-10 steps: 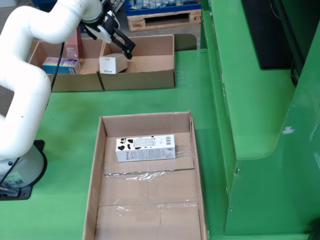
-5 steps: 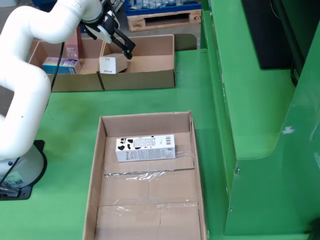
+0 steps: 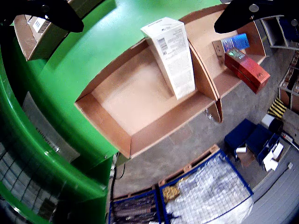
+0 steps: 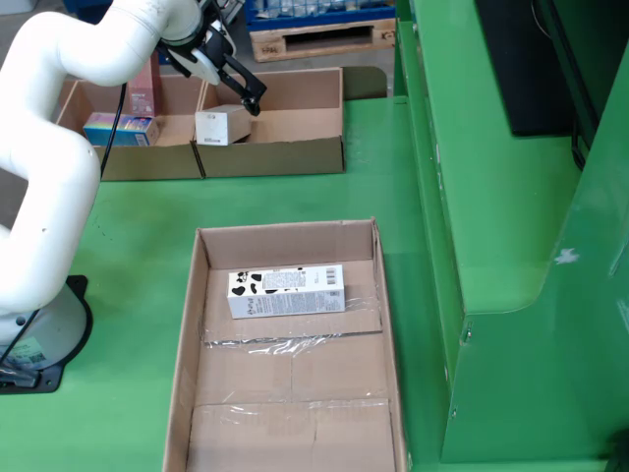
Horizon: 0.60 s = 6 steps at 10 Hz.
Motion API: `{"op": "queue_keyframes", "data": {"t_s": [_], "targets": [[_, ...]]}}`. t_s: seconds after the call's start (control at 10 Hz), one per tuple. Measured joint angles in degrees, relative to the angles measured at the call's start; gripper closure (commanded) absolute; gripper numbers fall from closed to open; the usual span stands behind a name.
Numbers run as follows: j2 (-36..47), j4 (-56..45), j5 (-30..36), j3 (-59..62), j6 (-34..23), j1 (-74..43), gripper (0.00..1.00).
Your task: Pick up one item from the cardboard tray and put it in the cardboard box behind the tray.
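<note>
In the fixed view from above, my gripper [image 4: 252, 100] hangs over the right-hand cardboard tray [image 4: 295, 123] at the back of the green table. A small white box [image 4: 221, 126] stands in that tray's left end, just below and left of the fingertips. The view that rides on the gripper shows the same white printed box [image 3: 170, 56] leaning against the tray's divider, with the tray floor [image 3: 126, 98] bare beside it. My gripper [image 3: 149, 25] is open, its black fingers [image 3: 56, 16] spread wide above the box and holding nothing. The big cardboard box [image 4: 192, 324] in front holds a white carton [image 4: 286, 291] with black spots.
The neighbouring tray [image 4: 147, 162] holds a blue box [image 4: 118, 126] and a pink one [image 4: 147, 88]; the riding view shows its red box [image 3: 246, 70] and blue box [image 3: 235, 42]. A green machine frame [image 4: 491, 197] walls the table's right side. My arm's base [image 4: 29, 344] stands at the left.
</note>
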Motion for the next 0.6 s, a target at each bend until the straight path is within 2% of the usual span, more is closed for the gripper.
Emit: {"op": "queue_keyframes", "data": {"t_s": [0.2,0.4,0.6], "targets": [[0.0,1.7,-0.4,0.0,0.7,-3.8,0.0],[2.2,-1.6,1.7,0.1,0.7,-9.2,0.0],[-2.2,-6.8,1.7,5.0,0.6,-14.8,0.0]]}}
